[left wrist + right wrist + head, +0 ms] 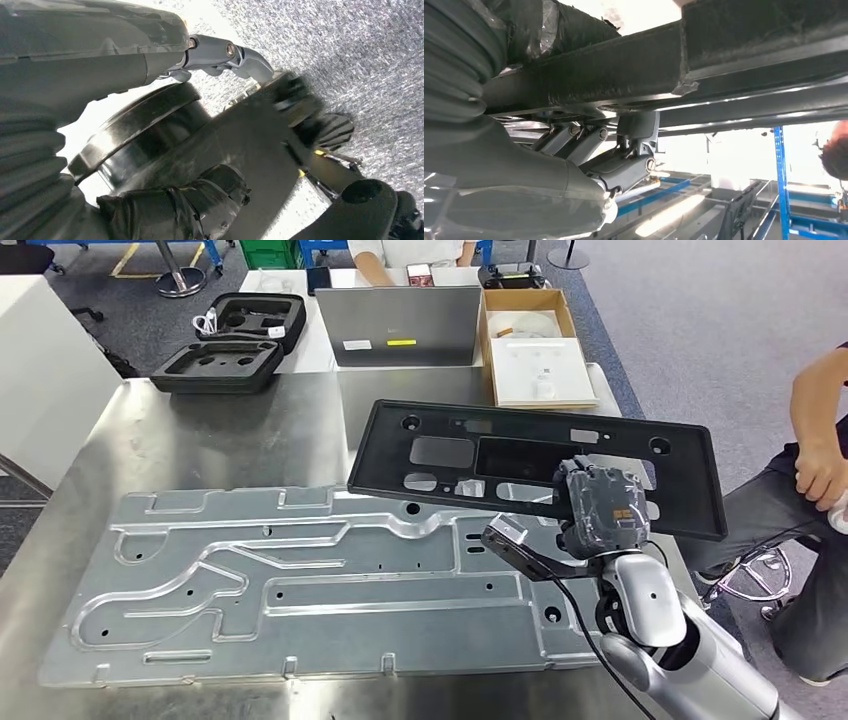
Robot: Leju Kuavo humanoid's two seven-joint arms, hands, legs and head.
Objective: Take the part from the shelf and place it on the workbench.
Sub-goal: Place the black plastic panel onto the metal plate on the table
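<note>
The part is a flat black plastic panel [520,462] with several cut-outs. My right hand [600,505] grips it at its near edge, toward its right end, and holds it tilted well above the steel workbench [230,430], its left end over the silver plate. In the right wrist view the panel's dark edge [674,65] runs across the hand, with grey fingers [624,160] under it. Pale carpet lies beyond my left hand [150,165], which holds nothing, its thumb [225,52] stretched out.
A large stamped silver plate [300,580] covers the bench's near half. Black foam cases [225,360], a grey laptop [405,325] and an open cardboard box [535,340] sit at the far end. A seated person [810,490] is close on the right.
</note>
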